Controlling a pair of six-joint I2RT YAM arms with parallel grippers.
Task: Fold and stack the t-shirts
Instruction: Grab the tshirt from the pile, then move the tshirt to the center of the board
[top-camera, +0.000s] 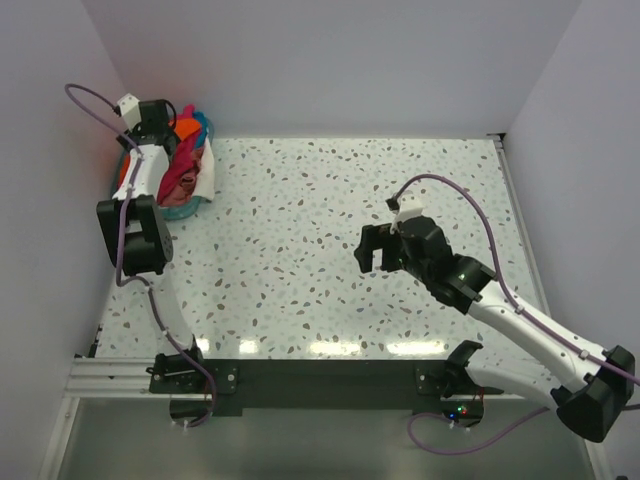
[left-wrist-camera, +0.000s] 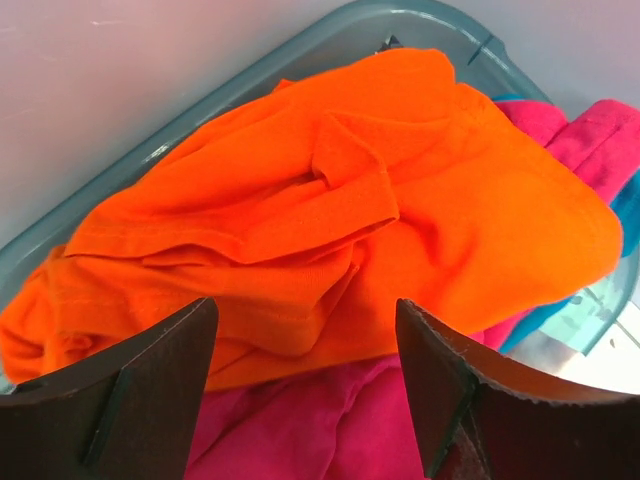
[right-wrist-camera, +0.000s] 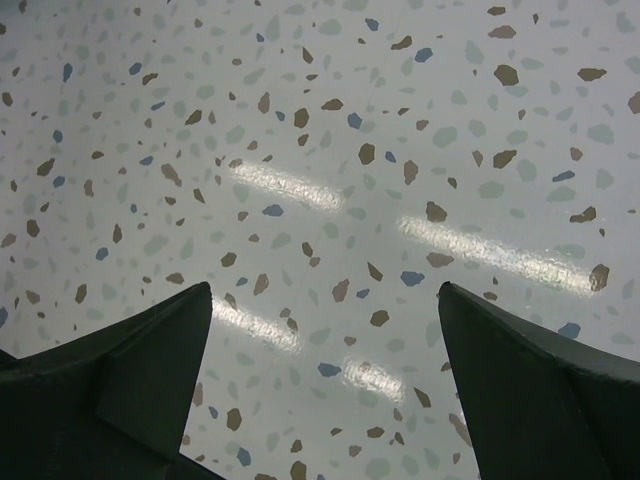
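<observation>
The left gripper (left-wrist-camera: 303, 312), jaws apart and empty, hovers directly over the crumpled orange t-shirt (left-wrist-camera: 330, 200) in the teal basket (left-wrist-camera: 420, 15). The right gripper (right-wrist-camera: 322, 300), wide open, hangs well away over the speckled table (top-camera: 290, 260).

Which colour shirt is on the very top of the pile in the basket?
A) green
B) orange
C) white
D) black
B: the left wrist view shows the orange shirt lying on top, with a pink shirt under it, inside the basket.
</observation>
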